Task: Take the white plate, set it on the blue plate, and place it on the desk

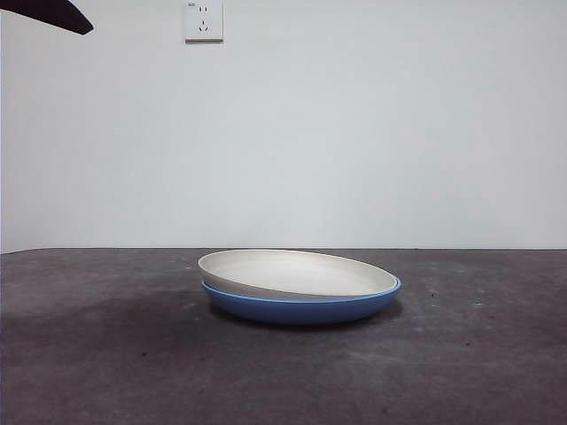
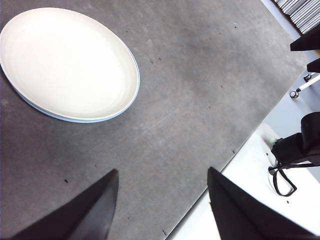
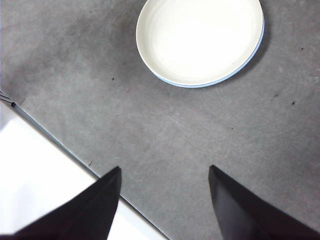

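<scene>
While my two arms hang well back from the work, the desk (image 1: 106,354) spreads dark and mottled under everything. On it sits the blue plate (image 1: 301,307), and the white plate (image 1: 297,273) lies nested inside it, tilted slightly, one side riding higher. My left gripper (image 2: 162,200) hovers over bare tabletop with jaws apart, holding nothing; my right gripper (image 3: 165,197) does likewise, near the desk's edge.

Even soft light, white plate (image 2: 67,62) perhaps slightly overexposed, faint shadow beneath, sharp focus
</scene>
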Robot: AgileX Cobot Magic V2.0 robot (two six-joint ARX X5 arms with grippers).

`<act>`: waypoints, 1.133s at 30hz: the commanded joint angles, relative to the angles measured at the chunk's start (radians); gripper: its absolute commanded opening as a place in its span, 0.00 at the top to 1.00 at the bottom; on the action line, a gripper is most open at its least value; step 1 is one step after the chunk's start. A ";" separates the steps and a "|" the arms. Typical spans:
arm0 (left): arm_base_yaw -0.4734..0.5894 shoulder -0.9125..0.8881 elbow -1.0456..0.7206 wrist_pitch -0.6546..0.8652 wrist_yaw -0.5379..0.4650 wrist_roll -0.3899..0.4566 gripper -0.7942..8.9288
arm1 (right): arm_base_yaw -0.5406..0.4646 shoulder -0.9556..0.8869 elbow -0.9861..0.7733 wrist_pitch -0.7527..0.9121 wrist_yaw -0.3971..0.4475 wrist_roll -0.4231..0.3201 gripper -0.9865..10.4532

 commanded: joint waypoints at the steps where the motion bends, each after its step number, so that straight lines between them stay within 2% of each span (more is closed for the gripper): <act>1: -0.005 0.006 0.009 0.001 0.008 0.016 0.63 | 0.005 0.008 0.017 0.010 -0.001 -0.012 0.67; 6: -0.005 0.006 0.009 0.002 0.008 0.016 0.64 | 0.005 0.008 0.017 0.009 -0.002 -0.012 0.67; 8: -0.005 0.006 0.009 0.002 0.008 0.016 0.73 | 0.005 0.008 0.017 0.005 -0.002 -0.012 0.71; 10: -0.005 0.006 0.009 0.002 0.008 0.016 0.89 | 0.005 0.008 0.017 0.000 -0.002 -0.013 0.82; 11: -0.005 0.006 0.009 0.002 0.008 0.016 0.91 | 0.005 0.008 0.017 0.000 -0.002 -0.013 0.87; 12: -0.005 0.006 0.009 0.002 0.008 0.016 0.91 | 0.005 0.008 0.017 0.000 -0.002 -0.014 0.91; 34: -0.005 0.006 0.009 0.006 0.008 0.016 0.91 | 0.005 0.008 0.017 0.051 -0.001 -0.015 0.91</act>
